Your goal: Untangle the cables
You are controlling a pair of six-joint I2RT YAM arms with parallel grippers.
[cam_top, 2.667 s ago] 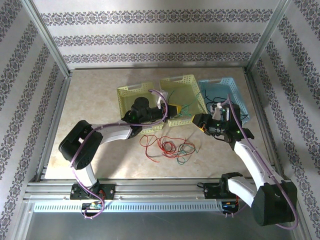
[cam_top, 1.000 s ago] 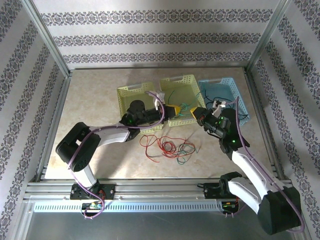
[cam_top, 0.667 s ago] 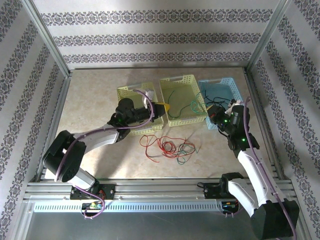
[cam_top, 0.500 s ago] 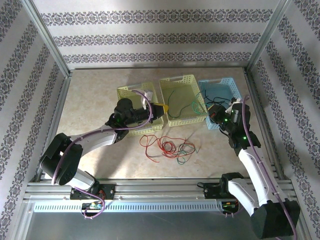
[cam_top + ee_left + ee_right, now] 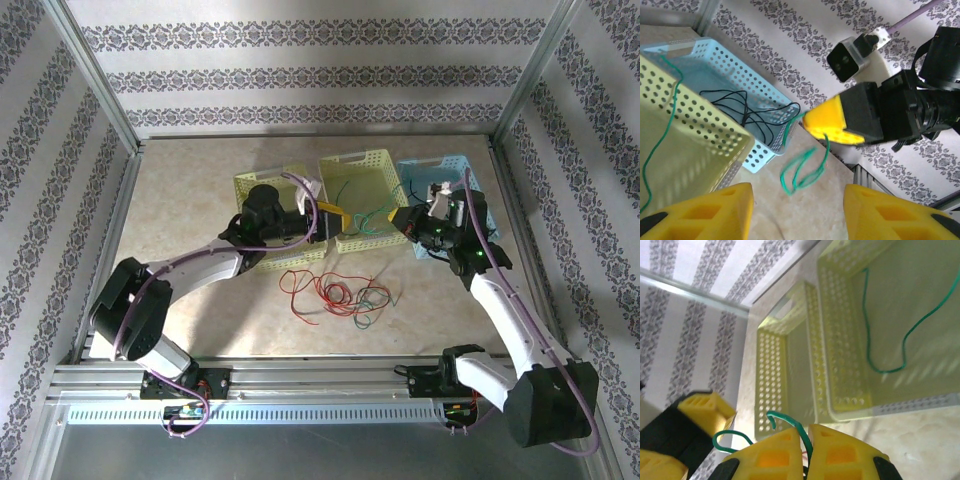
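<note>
Beige table (image 5: 180,200): left yellow basket (image 5: 260,179), middle yellow basket (image 5: 355,158), blue basket (image 5: 422,162) in row; cables (image 5: 335,293) tangled nearer arms.

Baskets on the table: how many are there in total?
3: the left yellow basket, the middle yellow basket beside it, the blue basket at far right. None seems hidden.

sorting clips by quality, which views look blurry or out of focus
Left wrist: thin green cable hanging from the right gripper is smeared, left gripper out of focus. Right wrist: that gripper's yellow fingers blurry. Top external: sharp, evenly lit.

Tangled cables (image 5: 335,295) lie on the table (image 5: 190,190) before three baskets (image 5: 352,158).
</note>
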